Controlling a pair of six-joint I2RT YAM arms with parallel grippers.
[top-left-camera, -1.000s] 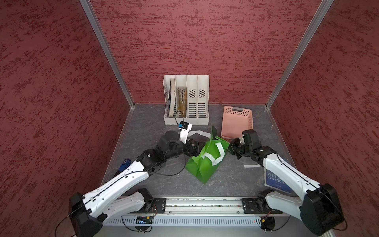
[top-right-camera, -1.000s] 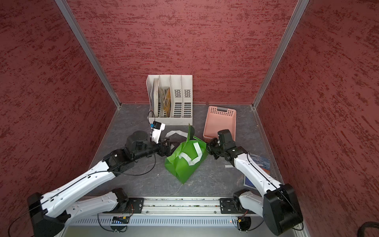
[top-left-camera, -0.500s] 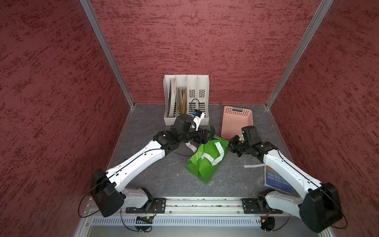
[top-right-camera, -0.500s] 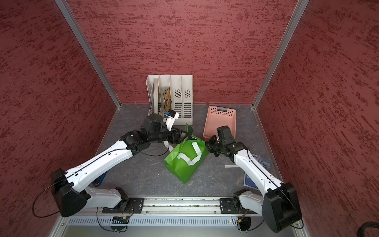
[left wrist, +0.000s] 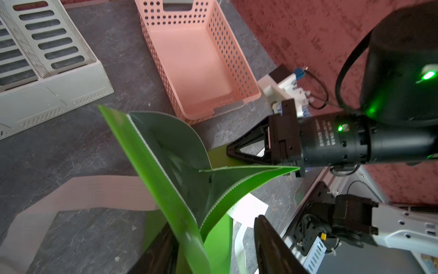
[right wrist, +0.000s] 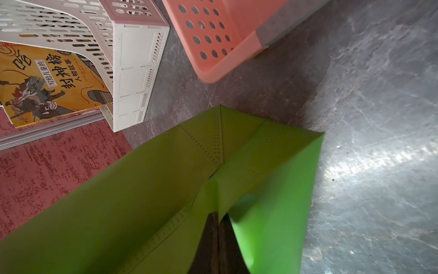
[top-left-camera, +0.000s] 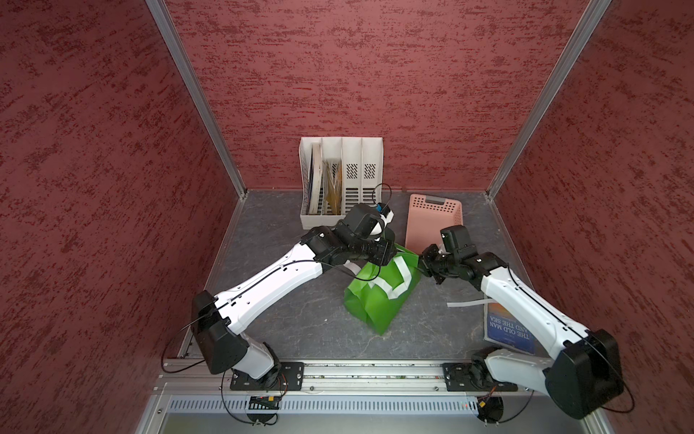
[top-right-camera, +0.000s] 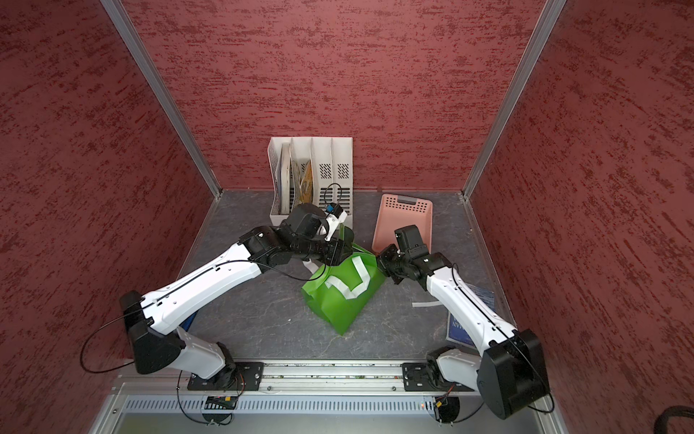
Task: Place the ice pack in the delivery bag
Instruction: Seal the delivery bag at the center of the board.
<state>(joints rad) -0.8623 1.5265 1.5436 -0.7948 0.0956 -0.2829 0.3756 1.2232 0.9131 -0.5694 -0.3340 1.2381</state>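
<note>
Cannot pick out the ice pack for certain: only a blue sliver [top-right-camera: 190,321] peeking from under the left forearm, low on the worktop [top-left-camera: 300,330]. Possibly it, but too little shows to say. Would expect some weight, a slick skin and a sag if gel-filled. Best pinched across a flat edge or corner seam, not the bulging middle, by judgement only.

Find the delivery bag [top-left-camera: 379,304] lying on its side mid-worktop, mouth toward the back wall, white strap [top-left-camera: 392,283] across the upper face, greyish lining showing inside. Treat as light, limp fabric, likely to fold, slide and fall shut unless both rim edges are held apart. Take by the stitched rim.

See the right pincer [right wrist: 219,219] clamped on one rim corner, green cloth caught at the closed tips. See the left pincer [left wrist: 214,225] straddling the opposite rim flap, jaws apart, flap against one finger, not yet pinched.

Beyond the mouth, just behind: the pink basket [top-left-camera: 432,221], empty. Against the back wall: the white file rack [top-left-camera: 353,176] with books. Under the right arm near the front: a blue book [top-left-camera: 509,332].
</note>
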